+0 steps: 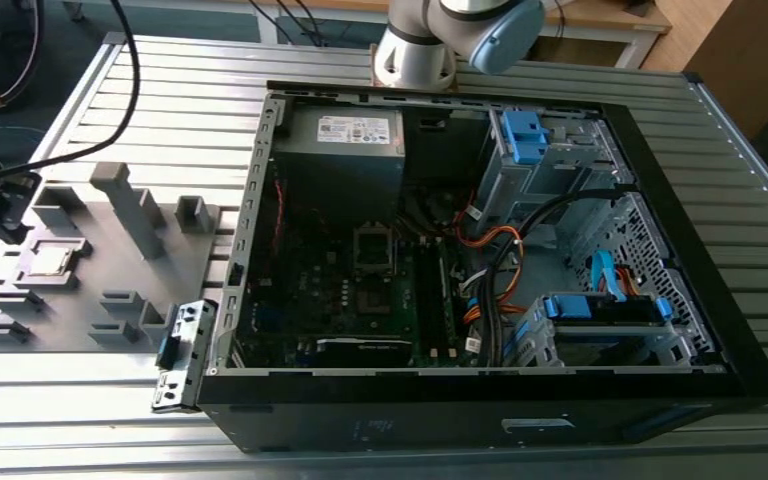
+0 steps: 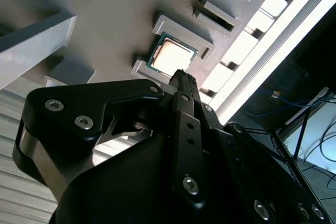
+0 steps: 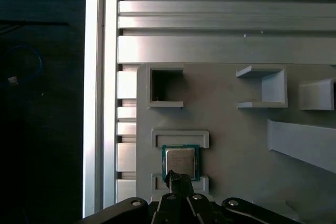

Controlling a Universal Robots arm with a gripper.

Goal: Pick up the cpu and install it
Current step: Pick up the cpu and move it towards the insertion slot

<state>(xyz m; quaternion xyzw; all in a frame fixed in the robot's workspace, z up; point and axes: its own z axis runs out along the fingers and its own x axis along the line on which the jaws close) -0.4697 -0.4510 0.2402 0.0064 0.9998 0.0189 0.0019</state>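
One cpu, print unreadable, near gripper

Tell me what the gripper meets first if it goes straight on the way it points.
Probably the cpu in its grey tray: in both wrist views the gripper aims at its edge. The gap is unclear.

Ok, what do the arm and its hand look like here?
The arm is silvery-grey and rounded, with a pale blue joint cap. The hand is matte black, built of angular linkage plates fastened with silver screws, tapering to a narrow tip.
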